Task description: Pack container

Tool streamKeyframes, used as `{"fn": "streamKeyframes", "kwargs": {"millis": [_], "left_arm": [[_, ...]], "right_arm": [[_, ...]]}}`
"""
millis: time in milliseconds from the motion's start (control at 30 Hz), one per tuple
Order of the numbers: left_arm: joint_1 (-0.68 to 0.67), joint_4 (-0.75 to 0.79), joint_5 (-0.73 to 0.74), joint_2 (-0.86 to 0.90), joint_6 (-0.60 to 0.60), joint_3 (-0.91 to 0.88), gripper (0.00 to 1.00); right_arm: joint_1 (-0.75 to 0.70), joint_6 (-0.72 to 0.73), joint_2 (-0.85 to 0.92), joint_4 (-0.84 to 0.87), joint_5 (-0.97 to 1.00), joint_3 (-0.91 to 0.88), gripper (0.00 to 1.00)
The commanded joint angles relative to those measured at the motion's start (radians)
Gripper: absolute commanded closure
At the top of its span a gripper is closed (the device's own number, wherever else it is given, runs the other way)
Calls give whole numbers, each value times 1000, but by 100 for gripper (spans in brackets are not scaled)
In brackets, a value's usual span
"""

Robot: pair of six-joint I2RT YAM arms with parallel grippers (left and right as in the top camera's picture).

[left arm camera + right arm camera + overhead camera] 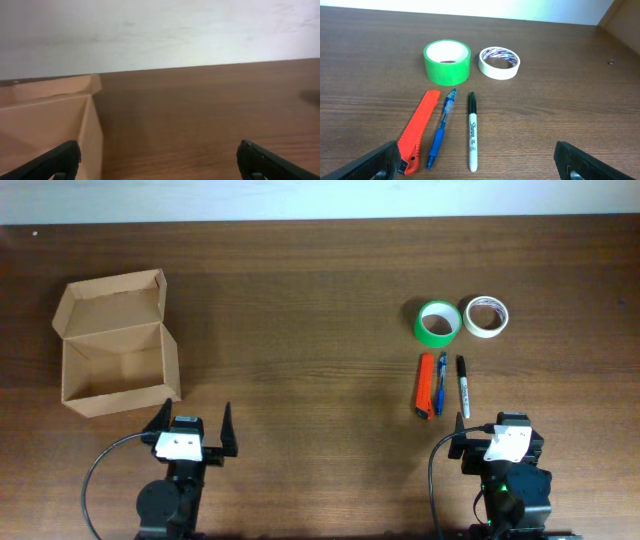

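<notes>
One container (110, 305) (open), two tape rolls (437, 323), two pens (463, 387), one cutter (426, 385).

Tan container (112, 305), green tape (447, 74) — orange cutter (418, 127), blue pen (440, 135), black-capped marker (472, 132)

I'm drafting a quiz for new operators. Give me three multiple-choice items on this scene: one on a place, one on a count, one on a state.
1. Where is the cardboard box?
A. by the left gripper
B. dead centre
C. far right

2. How many rolls of tape are in view?
A. one
B. two
C. three

3. The box's lid is:
A. taped shut
B. folded shut
C. open

Answers:
1 A, the box stands just off the left gripper's fingers.
2 B, a green roll and a white roll lie side by side.
3 C, the lid is folded back and the box's bare inside shows.
</notes>
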Motion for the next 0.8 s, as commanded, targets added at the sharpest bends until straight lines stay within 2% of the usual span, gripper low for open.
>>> {"fn": "streamKeyframes", "kwargs": {"millis": [0, 133, 233, 400, 600, 767], "left_arm": [[4, -47, 63, -10, -121, 30, 1], [4, -144, 63, 13, -158, 114, 0], [4, -176, 43, 85, -152, 254, 0], [4, -312, -15, 383, -19, 603, 0], [4, -566, -18, 811, 72, 1060, 1], [10, -693, -24, 1101, 113, 1396, 0]], "right_arm": [[3, 8, -10, 43, 12, -8, 1], [3, 17, -10, 140, -109, -7, 1], [3, 56, -9, 176, -170, 10, 1], [3, 114, 59, 136, -171, 110, 1], [3, 113, 373, -24, -177, 385, 1], [3, 109, 723, -169, -185, 729, 1]]}}
